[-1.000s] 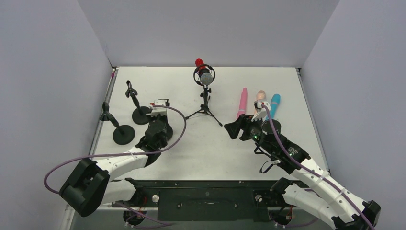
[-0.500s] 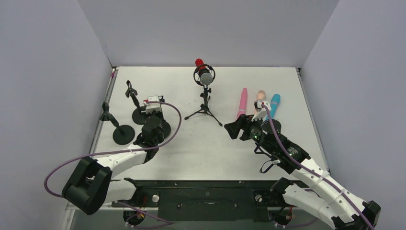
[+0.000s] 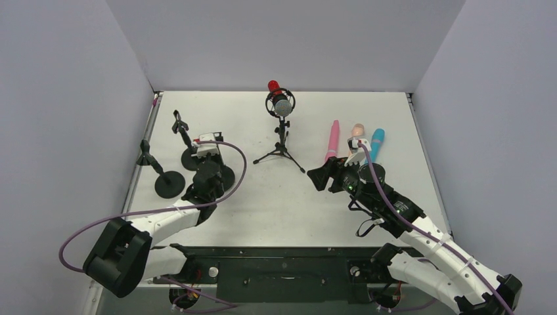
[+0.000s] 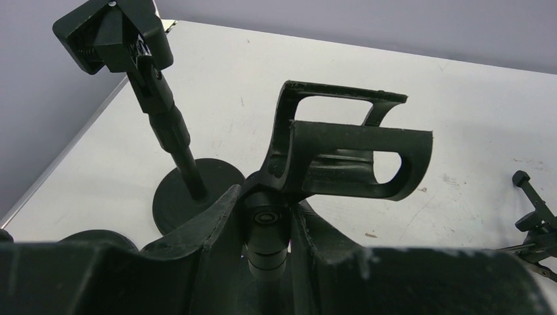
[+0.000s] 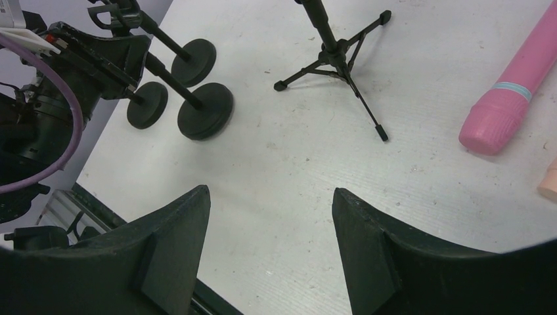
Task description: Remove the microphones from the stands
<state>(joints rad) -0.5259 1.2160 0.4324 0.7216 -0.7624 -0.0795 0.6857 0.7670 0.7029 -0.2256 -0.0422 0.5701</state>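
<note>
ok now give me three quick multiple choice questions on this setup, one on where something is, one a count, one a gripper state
1. Where is the microphone that sits in the tripod stand?
A) back centre of the table
B) left edge
C) near right corner

2. How many round-base stands are there?
A) one
B) three
C) five

3. How is the right gripper?
A) shut, empty
B) shut on a cable
C) open, holding nothing

Answers:
1 A, the top view shows it mid-table close to the back wall.
2 B, the right wrist view shows three round bases grouped together.
3 C, its fingers stand wide apart with only bare table between them.
</note>
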